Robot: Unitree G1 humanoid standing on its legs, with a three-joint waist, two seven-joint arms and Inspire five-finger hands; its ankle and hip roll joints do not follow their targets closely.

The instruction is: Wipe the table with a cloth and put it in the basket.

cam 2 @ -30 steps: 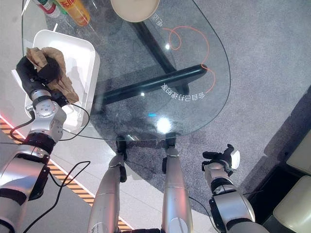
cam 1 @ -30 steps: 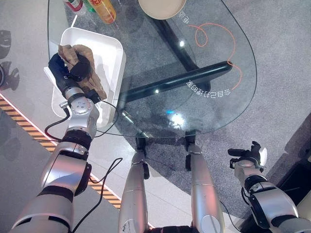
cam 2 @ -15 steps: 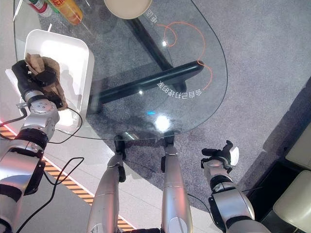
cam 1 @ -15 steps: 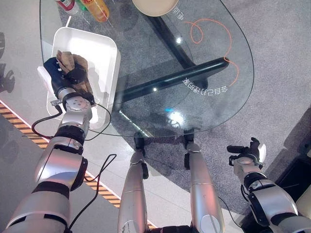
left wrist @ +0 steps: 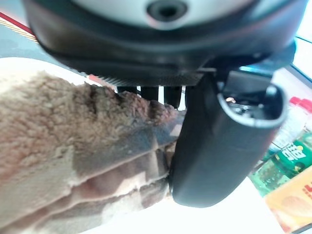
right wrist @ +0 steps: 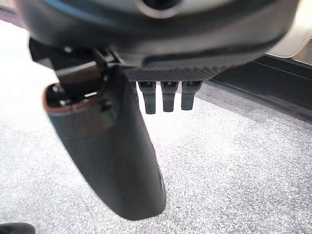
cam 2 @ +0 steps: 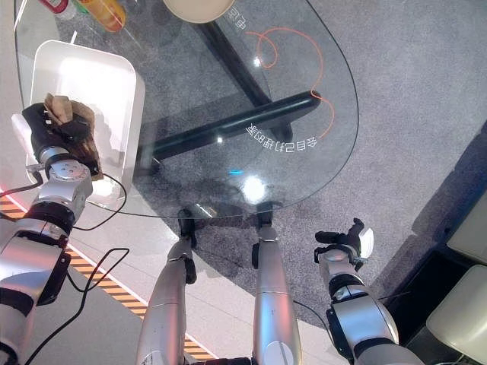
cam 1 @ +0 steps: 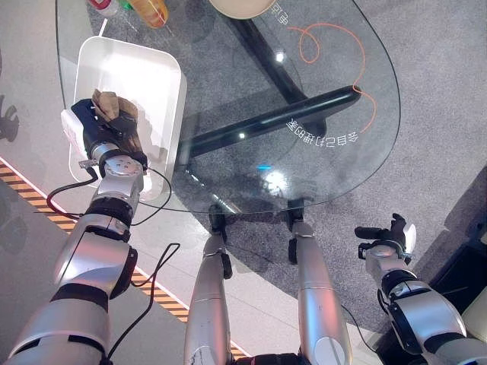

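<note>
The glass tabletop [cam 1: 304, 91] spreads wide across the head views, rounded at its near edge, with a dark frame bar showing through the pane and an orange squiggle and some print on its right half. Over at its left edge sits the white basket [cam 1: 152, 72], a rounded rectangular tub, its pale floor bare at the far end. At the basket's near end is the left robot hand [cam 1: 99, 129], down inside the tub, and it has the cloth [cam 1: 112, 105], a brown fuzzy bundle, bunched up under it. In the left wrist view the cloth [left wrist: 68, 146] lies in thick folds against the white of the basket, the fingers [left wrist: 151, 92] curled down into the pile and the thumb [left wrist: 219, 146] pressed against its edge, so that is a firm clamp on the cloth. At the far rim of the tabletop there is a beige plate [cam 1: 243, 6], cut by the frame, and near the basket's far corner a few bottles [cam 1: 148, 9], also cut off. The right robot hand [cam 1: 388, 239] hangs low off the tabletop's near right side above the grey speckled floor [right wrist: 234, 170]; in its wrist view the fingers [right wrist: 168, 95] are spread open and the thumb [right wrist: 112, 156] sticks forward, with nothing in the grasp.
</note>
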